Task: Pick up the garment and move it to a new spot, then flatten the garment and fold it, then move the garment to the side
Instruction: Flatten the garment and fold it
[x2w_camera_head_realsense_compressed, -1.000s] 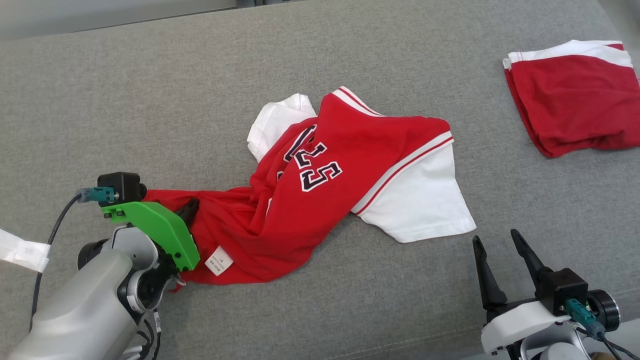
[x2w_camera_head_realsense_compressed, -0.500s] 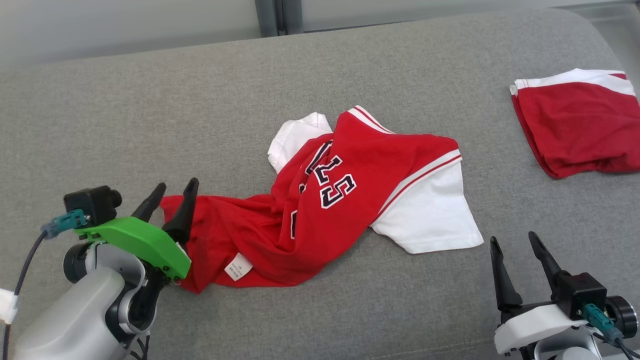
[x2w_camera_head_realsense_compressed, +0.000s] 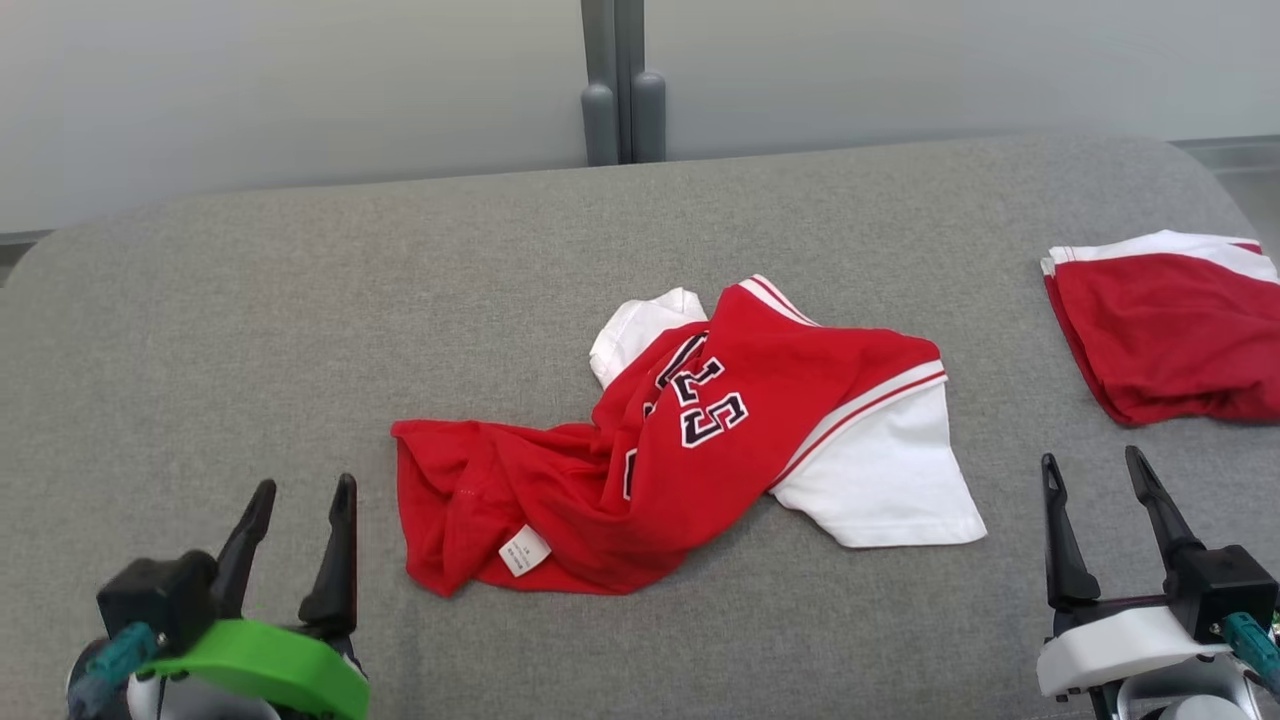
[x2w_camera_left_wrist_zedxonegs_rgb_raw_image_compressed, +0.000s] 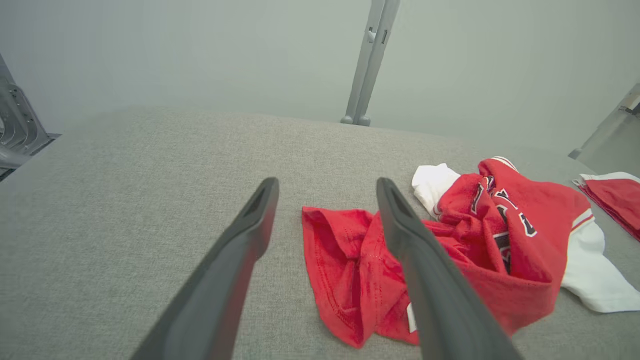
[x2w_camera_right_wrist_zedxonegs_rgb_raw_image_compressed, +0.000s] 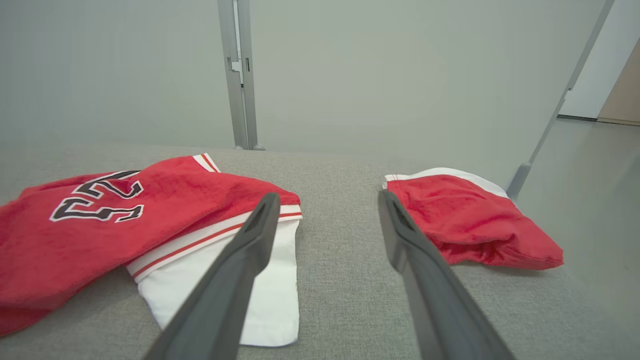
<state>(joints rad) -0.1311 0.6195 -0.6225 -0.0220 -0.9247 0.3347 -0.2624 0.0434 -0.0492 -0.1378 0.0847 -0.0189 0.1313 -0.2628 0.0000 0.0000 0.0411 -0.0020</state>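
Position: red jersey (x2w_camera_head_realsense_compressed: 700, 440) lay crumpled at centre of grey cushion (x2w_camera_head_realsense_compressed: 300, 300).
Claws: left gripper (x2w_camera_head_realsense_compressed: 305, 485) and right gripper (x2w_camera_head_realsense_compressed: 1090, 457) stood spread, empty.
Risk: pinching bunched layers together threatened to leave it twisted.

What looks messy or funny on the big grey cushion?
The red jersey in the middle of the grey cushion lies crumpled: its lower part is twisted and bunched, with the white label showing, and only one white sleeve lies flat. The folded red garment at the right looks tidy.
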